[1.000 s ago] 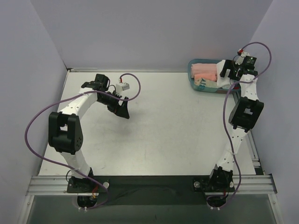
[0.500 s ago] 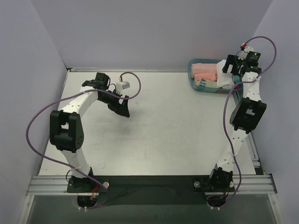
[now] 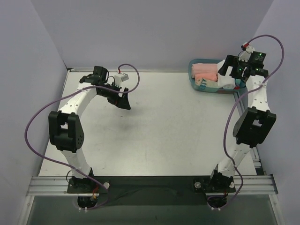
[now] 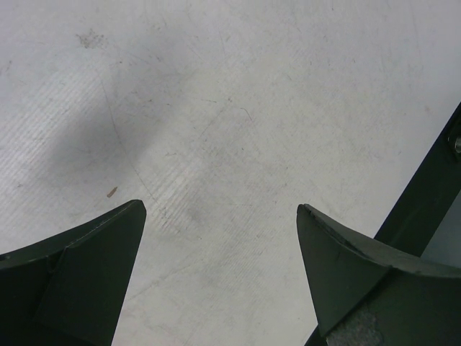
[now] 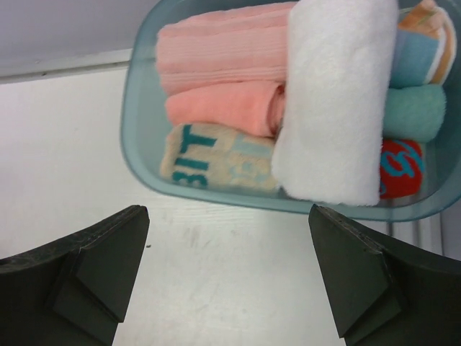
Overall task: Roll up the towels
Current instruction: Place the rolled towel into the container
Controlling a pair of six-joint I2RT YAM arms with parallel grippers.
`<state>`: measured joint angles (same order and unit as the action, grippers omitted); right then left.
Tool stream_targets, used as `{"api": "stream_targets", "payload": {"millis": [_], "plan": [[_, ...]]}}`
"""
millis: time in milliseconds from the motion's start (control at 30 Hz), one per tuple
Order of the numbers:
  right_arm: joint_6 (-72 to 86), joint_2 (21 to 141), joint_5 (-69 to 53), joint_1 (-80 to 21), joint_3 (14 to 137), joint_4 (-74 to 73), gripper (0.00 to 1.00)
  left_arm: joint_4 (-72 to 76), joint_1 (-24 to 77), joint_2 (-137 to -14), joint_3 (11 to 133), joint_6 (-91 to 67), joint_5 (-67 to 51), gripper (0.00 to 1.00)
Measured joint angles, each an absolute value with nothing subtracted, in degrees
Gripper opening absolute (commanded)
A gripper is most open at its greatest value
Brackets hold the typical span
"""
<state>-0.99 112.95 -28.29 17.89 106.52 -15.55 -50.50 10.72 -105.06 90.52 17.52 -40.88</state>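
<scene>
A rolled white towel (image 5: 335, 101) lies in a translucent teal basket (image 5: 137, 137) among other rolls. In the top view the towel (image 3: 228, 82) is at the right end of the basket (image 3: 192, 77), at the table's far right. My right gripper (image 5: 227, 209) is open and empty, hanging high over the basket; in the top view the gripper (image 3: 228, 70) is above the basket. My left gripper (image 4: 220, 205) is open and empty over bare table at the far left (image 3: 123, 100).
The basket also holds two pink rolls (image 5: 223, 54), a beige roll with teal letters (image 5: 216, 162), a teal roll (image 5: 414, 112) and a red one (image 5: 400, 169). Walls close in at the back and sides. A black strip (image 4: 425, 194) runs along the table's edge.
My right arm has lifted and is still over the basket. My left gripper has shifted a little toward the far side. Both grippers stay open.
</scene>
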Motion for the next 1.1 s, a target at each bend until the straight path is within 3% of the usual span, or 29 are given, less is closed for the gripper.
{"api": "stream_targets", "payload": {"millis": [467, 1100], "plan": [[-3.0, 88.9, -35.9, 7.0, 82.0, -24.8, 1.00, -50.8, 9.3, -106.0, 93.7, 12.7, -31.3, 0.97], [-4.0, 81.7, -35.3, -12.1, 56.7, -25.2, 1.00, -51.1, 14.9, -89.7, 64.6, 16.1, -18.2, 0.97]]}}
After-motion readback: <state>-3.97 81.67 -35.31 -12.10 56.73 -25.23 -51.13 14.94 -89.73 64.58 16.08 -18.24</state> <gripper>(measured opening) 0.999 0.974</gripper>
